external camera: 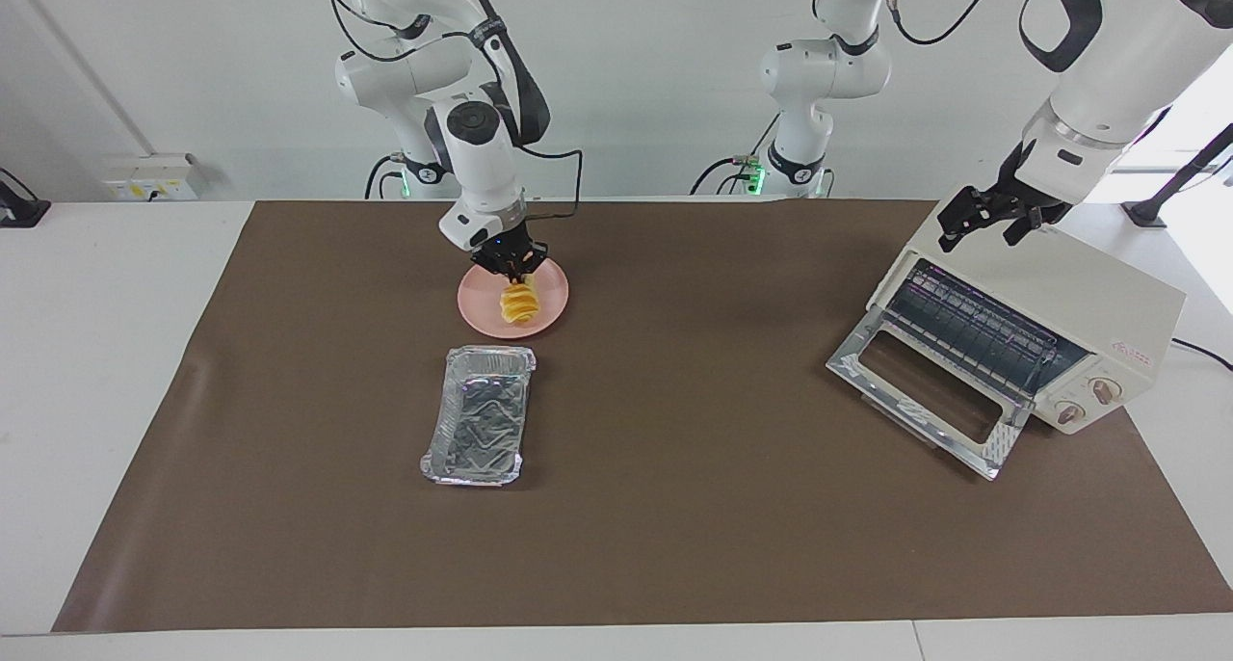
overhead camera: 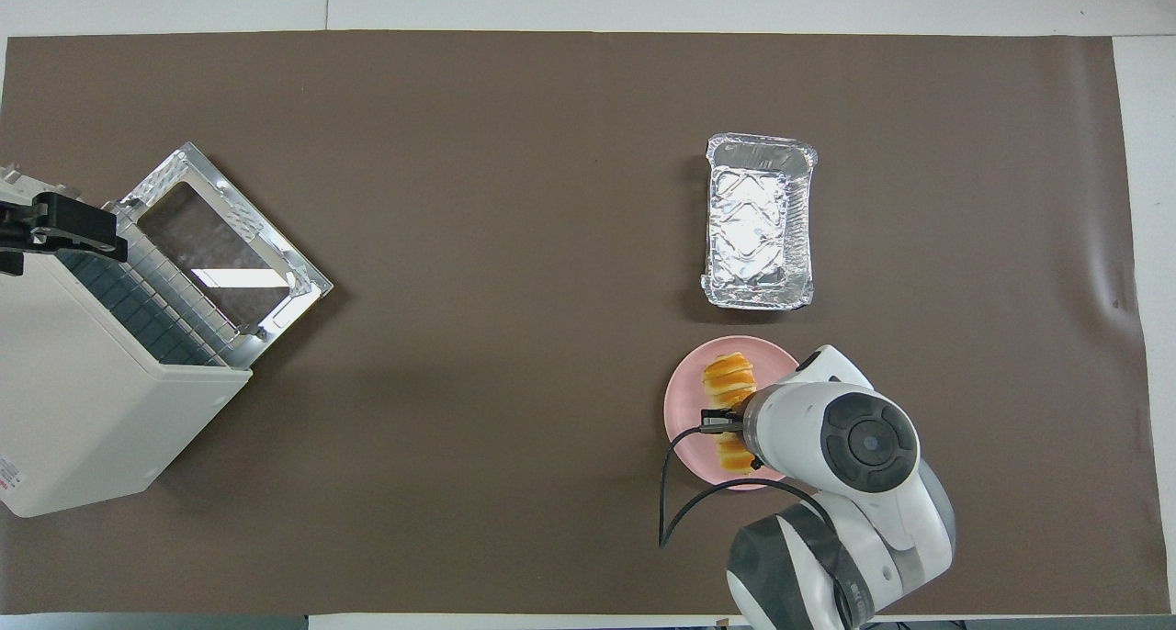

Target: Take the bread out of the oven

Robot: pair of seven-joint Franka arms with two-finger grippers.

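Observation:
The bread (external camera: 521, 306) lies on a pink plate (external camera: 551, 304) toward the right arm's end of the table; it also shows in the overhead view (overhead camera: 728, 376). My right gripper (external camera: 517, 277) is down on the bread's middle and looks shut on it. The cream-white oven (external camera: 1079, 290) stands toward the left arm's end with its glass door (external camera: 925, 391) dropped open and the wire rack (external camera: 973, 324) showing bare. My left gripper (external camera: 990, 223) is open and empty over the oven.
A silver foil tray (external camera: 479, 415) stands empty, farther from the robots than the plate. A brown mat (external camera: 674, 507) covers the table. The right arm's cable (overhead camera: 666, 492) loops beside the plate.

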